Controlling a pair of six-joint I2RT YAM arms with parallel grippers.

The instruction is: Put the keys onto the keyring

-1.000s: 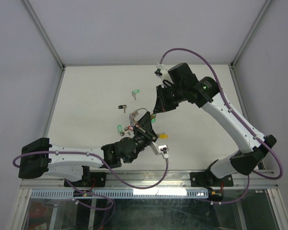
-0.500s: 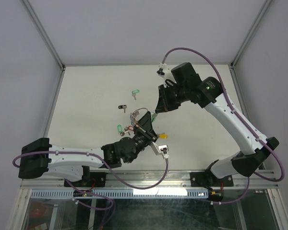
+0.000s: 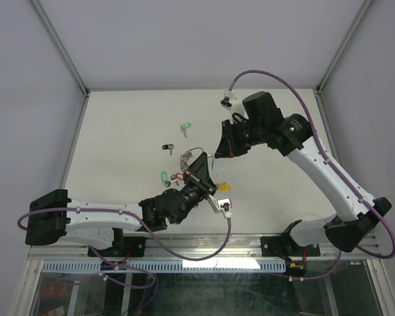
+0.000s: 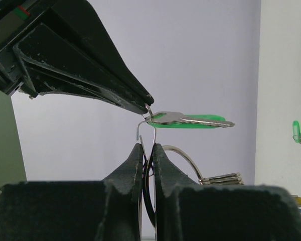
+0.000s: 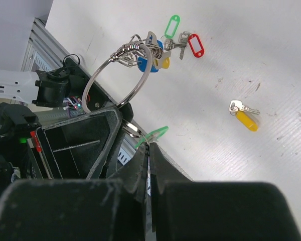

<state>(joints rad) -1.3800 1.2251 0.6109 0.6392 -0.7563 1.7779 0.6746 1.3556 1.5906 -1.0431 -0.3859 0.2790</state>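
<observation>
- Keyring (image 5: 143, 79), carrying a cluster of tagged keys, hangs lifted above the middle of the bench (image 3: 118, 118), its wire clenched in the left end effector (image 4: 146, 148).
- At the ring's 3 o'clock in the top view, the right end effector (image 5: 149, 146) pinches a green-tagged key (image 4: 190, 120), whose head meets the ring's raised wire end.
- On the bench, a yellow-tagged key (image 5: 246, 120) lies at the ring's 5 o'clock and a loose green key (image 3: 185, 128) at 12 o'clock.
</observation>
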